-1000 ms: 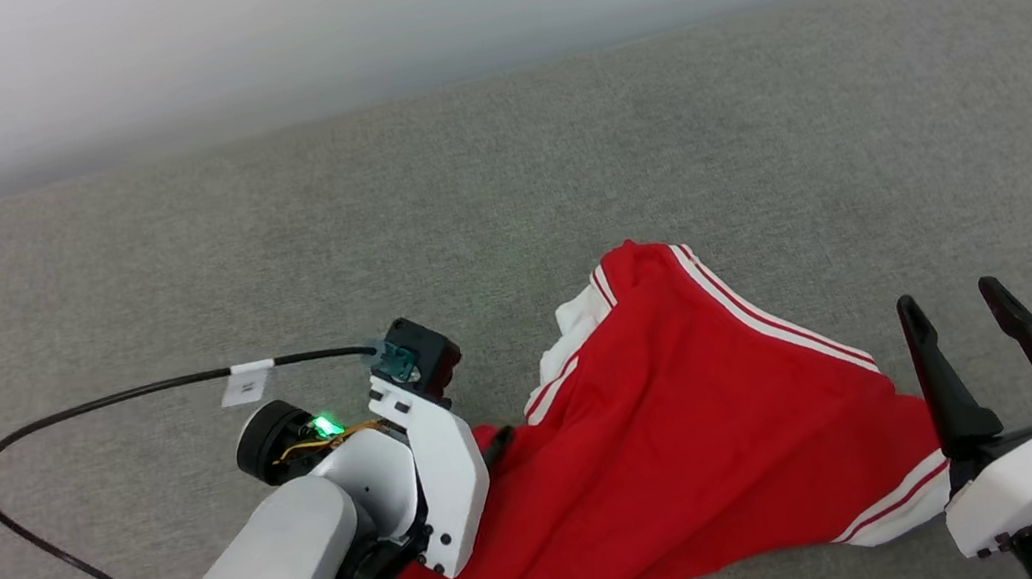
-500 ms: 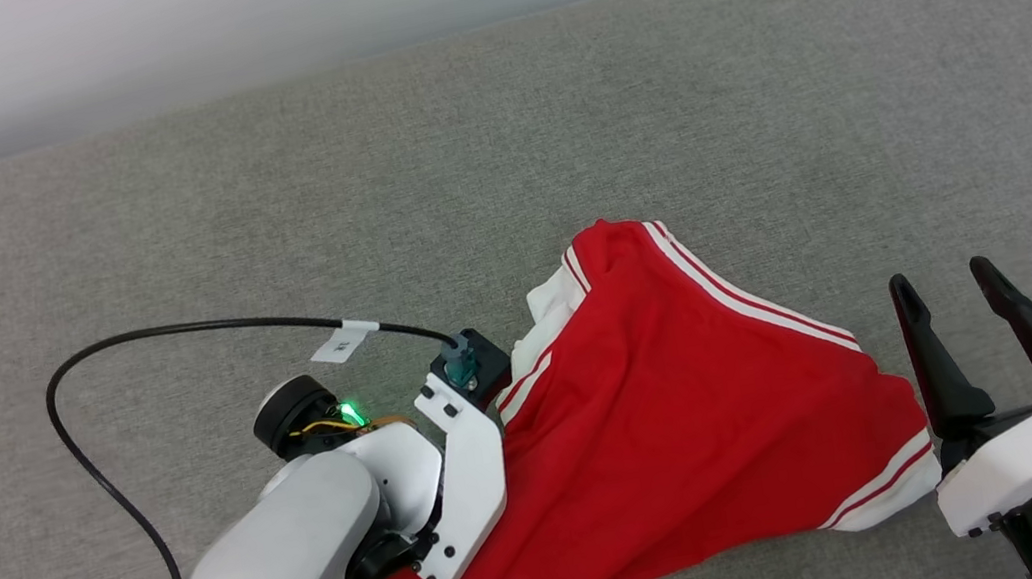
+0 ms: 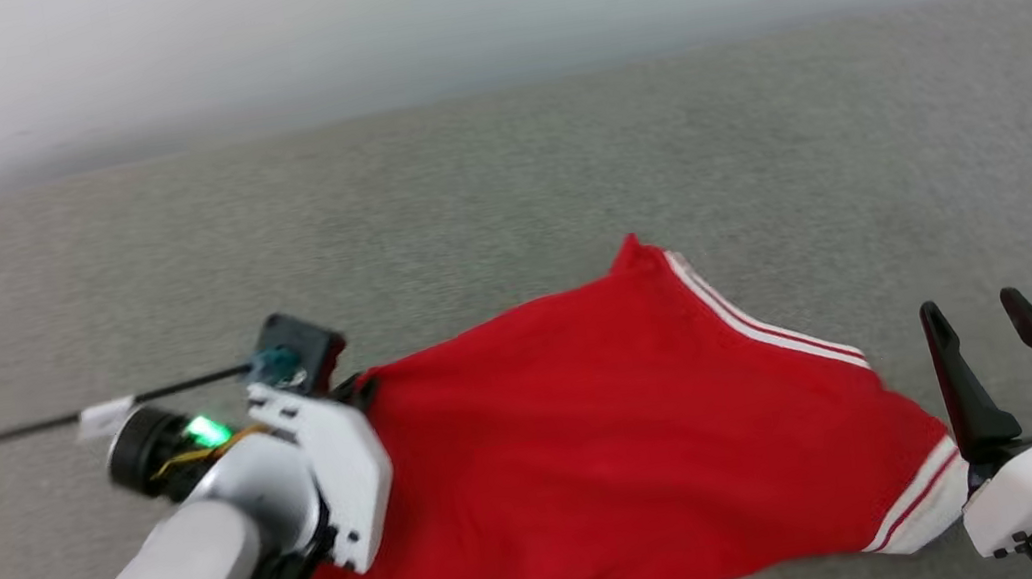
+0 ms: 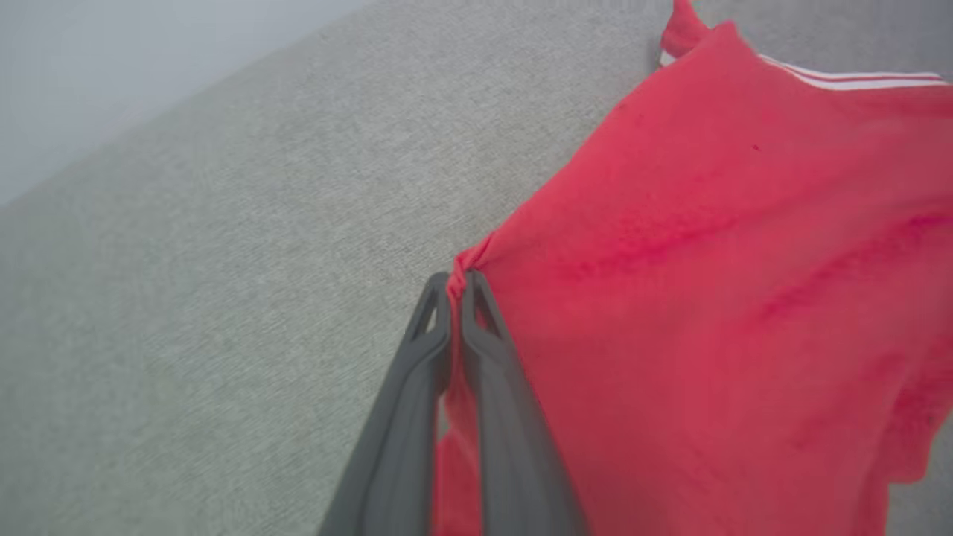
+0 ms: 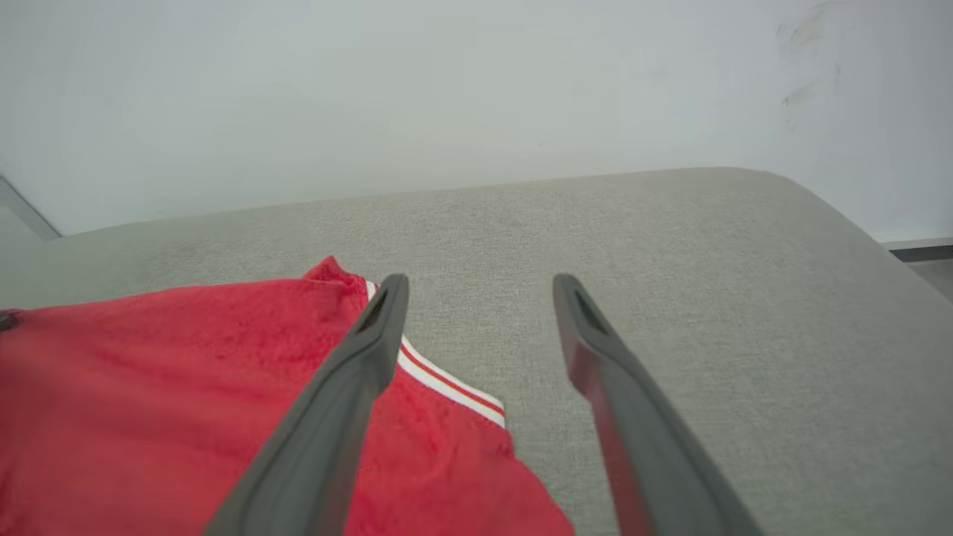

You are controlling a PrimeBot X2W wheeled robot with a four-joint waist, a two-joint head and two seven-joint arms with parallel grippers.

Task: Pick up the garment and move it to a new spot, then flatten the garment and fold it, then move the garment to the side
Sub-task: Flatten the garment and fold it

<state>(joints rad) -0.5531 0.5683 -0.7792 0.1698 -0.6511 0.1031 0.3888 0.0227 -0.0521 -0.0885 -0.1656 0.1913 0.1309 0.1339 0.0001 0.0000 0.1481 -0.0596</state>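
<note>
The fingers of the left gripper (image 4: 456, 286) pinch shut on a bunched red edge of the garment (image 4: 707, 298), plain in the left wrist view; in the head view the dark fingertips show beside the wrist. A second ago they stood apart. The garment lies on the grey cushion (image 3: 463, 196), long axis left to right, striped trim (image 3: 763, 325) toward the right gripper (image 3: 971, 306), whose fingers are spread and empty.

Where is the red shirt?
In the head view the red jersey shirt with white-striped trim lies low and centre on the grey fabric cushion, one corner pinched by the left pincer, the open right pincer beside it.
</note>
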